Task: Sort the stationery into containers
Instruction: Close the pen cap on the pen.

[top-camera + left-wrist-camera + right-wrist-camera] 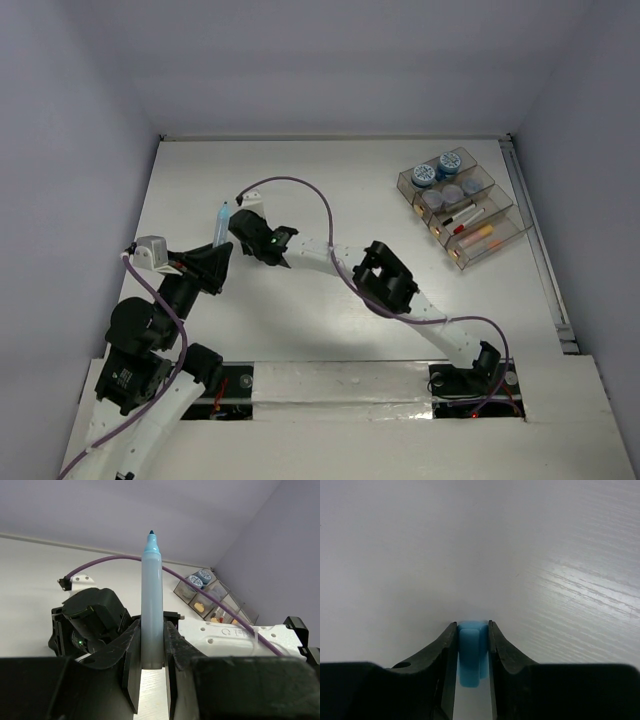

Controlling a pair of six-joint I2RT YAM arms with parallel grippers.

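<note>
The left arm (160, 330) and right arm (430, 315) are white tubular links joined by blocky black joints. A purple cable (300, 185) loops off the right arm at the end farthest from its base (470, 380); a second purple cable (165, 300) trails down the left arm. A green light (272, 240) glows on the black housing farthest from that base. The fingers (131, 655) are black, flat-faced wedges. A white zip tie (256, 636) rings one white link.

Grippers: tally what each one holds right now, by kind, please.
Light-blue marker: 1, uncapped, in the left gripper
Light-blue cap: 1, in the right gripper
Total: 2
</note>
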